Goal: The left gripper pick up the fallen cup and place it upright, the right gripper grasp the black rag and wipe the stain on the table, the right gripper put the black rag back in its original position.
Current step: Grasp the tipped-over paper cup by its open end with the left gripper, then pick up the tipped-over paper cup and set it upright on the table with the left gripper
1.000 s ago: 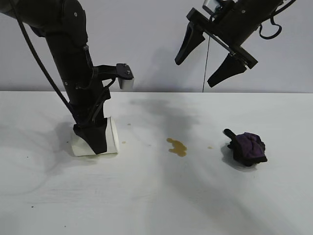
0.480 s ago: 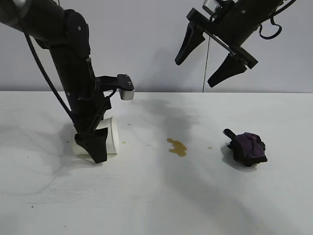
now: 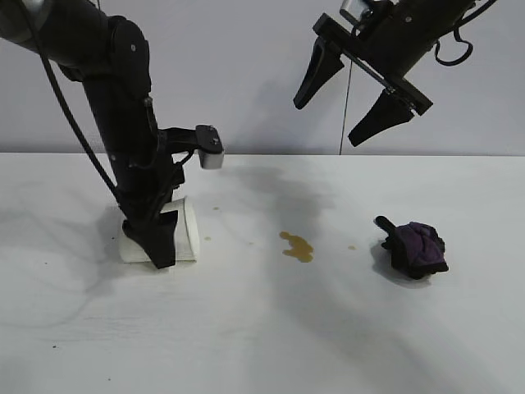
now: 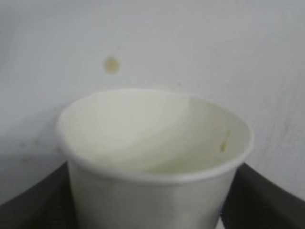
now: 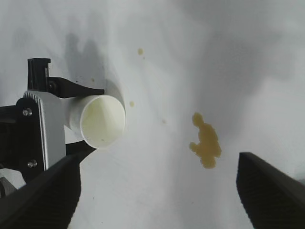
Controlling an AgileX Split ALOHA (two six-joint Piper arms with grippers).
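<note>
Cup (image 3: 182,231) first: we find one white paper cup lying on its side on the bench (image 3: 262,328), toward the left of the exterior view, its open mouth turned toward the middle of the bench. We judge it light, thin-walled and easily crushed, and being round and tapered it could roll or squirt out from a hard pinch. So we would take it across the body, somewhat below the rolled rim where the wall is stiffened, with only gentle pressure. The left gripper (image 3: 156,240) points straight down over it with a finger on either side of the cup wall; in the left wrist view the dark fingers (image 4: 267,200) sit just beside the cup (image 4: 157,157) at both flanks, but we cannot tell whether they press on it or merely bracket it. The cup has not been stood up. Moving outward, we count one yellowish-brown stain (image 3: 297,246) near the middle of the bench, with a few tiny droplets around it. Further right lies one black rag (image 3: 414,249), a soft bunched lump that we expect to squash and drape, best pinched into its bulk from above. The right gripper (image 3: 351,97) hangs high above the bench, well apart from the rag, its jaws spread wide and empty. We count two arms in all.
</note>
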